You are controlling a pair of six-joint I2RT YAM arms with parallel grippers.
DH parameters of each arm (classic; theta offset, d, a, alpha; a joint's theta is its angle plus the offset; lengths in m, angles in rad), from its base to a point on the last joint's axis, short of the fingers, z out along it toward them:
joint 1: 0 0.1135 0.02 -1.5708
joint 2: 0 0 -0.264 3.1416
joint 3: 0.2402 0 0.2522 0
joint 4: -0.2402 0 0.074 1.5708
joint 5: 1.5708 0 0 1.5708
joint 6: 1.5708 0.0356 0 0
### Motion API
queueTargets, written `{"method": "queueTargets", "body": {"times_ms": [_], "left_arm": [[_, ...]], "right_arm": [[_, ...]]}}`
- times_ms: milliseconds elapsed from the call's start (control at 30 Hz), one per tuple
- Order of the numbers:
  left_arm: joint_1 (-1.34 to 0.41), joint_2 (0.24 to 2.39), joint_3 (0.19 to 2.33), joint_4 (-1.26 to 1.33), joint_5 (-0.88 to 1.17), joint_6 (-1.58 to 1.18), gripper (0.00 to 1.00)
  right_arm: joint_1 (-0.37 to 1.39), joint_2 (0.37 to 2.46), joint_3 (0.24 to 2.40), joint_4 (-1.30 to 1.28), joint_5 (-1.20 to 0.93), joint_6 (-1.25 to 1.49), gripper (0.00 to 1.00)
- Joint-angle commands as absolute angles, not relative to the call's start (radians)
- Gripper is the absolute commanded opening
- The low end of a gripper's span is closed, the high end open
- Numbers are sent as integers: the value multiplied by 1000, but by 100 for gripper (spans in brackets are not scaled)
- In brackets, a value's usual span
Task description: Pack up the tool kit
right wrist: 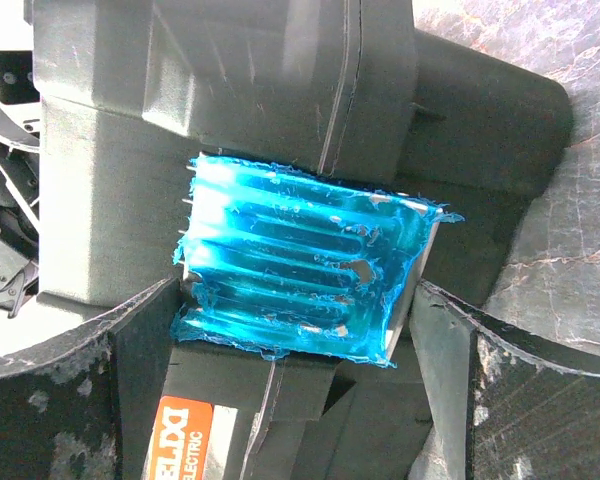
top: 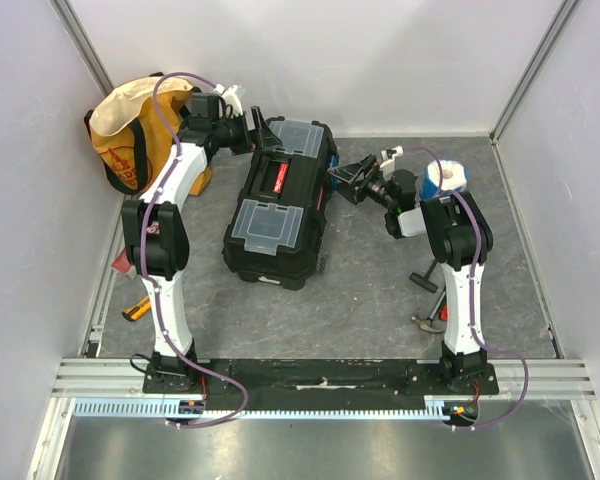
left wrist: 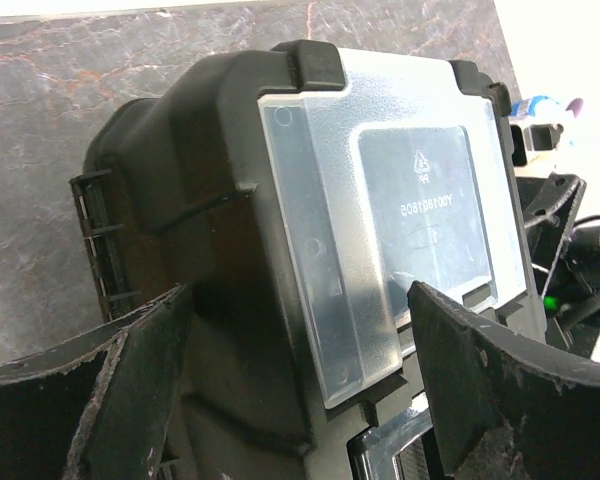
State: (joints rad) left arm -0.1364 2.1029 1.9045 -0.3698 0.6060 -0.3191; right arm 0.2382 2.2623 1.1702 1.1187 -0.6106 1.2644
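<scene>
White walls enclose a grey marbled surface (top: pixel 380 290). The black toolbox (top: pixel 280 205) lies at its middle with the lid down. The left end effector (top: pixel 252 130) is released, its fingers spread to either side of the box's far end by a clear compartment lid (left wrist: pixel 380 220). The right end effector (top: pixel 345 183) is also released and brackets the blue latch (right wrist: pixel 300 265) on the box's side. Fastening seems to be the step in hand. Next, the right fingers likely need to press that latch home while the left steadies the box.
</scene>
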Motion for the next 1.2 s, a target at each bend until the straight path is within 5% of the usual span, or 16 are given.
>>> {"method": "queueTargets", "body": {"times_ms": [0,333,600,967,1167], "left_arm": [[-147,2161,1963,-460,689,-284,93],[-161,2190,1960,-525,690,-262,93],[-170,2201,1959,-546,698,-250,92],[-173,2201,1954,-558,693,-236,92],[-178,2201,1956,-558,696,-236,91]], "right_arm": [[264,2275,1268,1252,-686,1284,98],[281,2351,1330,1075,-629,1241,98],[324,2398,1391,1310,-678,1327,98],[344,2267,1374,1054,-552,1138,97],[353,2292,1393,1074,-548,1181,70]]}}
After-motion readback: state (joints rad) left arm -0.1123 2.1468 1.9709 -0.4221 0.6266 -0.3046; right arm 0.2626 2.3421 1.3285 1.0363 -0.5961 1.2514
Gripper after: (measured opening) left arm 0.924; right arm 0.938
